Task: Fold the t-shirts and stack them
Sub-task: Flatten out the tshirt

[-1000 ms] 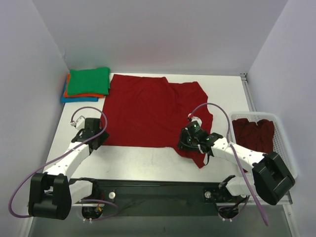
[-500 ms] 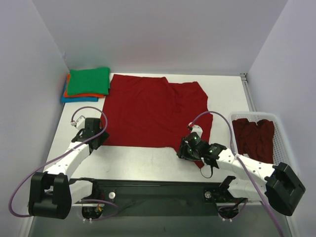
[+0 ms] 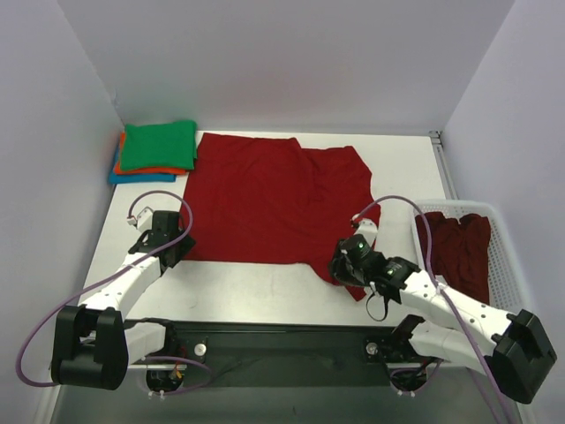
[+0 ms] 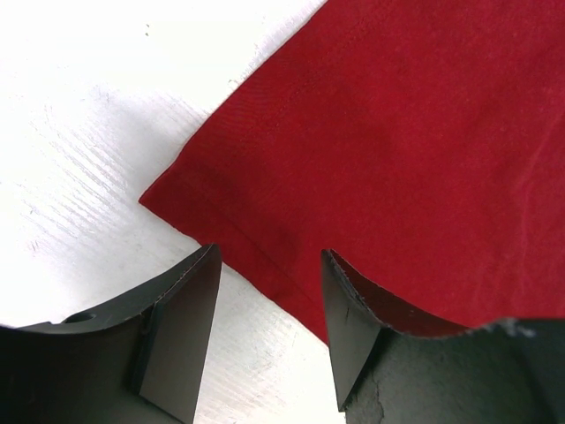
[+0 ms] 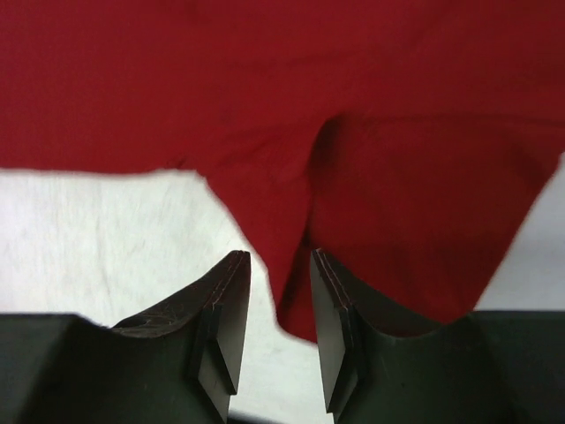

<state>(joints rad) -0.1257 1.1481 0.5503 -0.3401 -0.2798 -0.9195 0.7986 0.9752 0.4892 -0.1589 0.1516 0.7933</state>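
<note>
A large dark red cloth t-shirt lies spread flat across the middle of the white bench, its hem toward the left and its collar end toward the right. One sleeve hangs out as a pointed flap at the near right. The left end effector sits low at the near left corner of the hem. In the left wrist view its two dark fingers stand fairly wide apart, with the stitched side edge of the dark red t-shirt running between them and bare bench on the left side. Nothing is clamped there. The right end effector is at the near right of the shirt, where the side edge meets the sleeve flap. In the right wrist view its fingers are set narrowly apart. A creased point of the red cloth reaches into the gap, and white bench shows beside it, so the cloth is not pinched. In the far left corner a stack of folded shirts rests against the wall: a green folded shirt on top, an orange folded shirt under it and a blue folded shirt at the bottom. At the right edge stands a white slotted plastic basket holding crumpled dark red shirts, well apart from the spread one.
</note>
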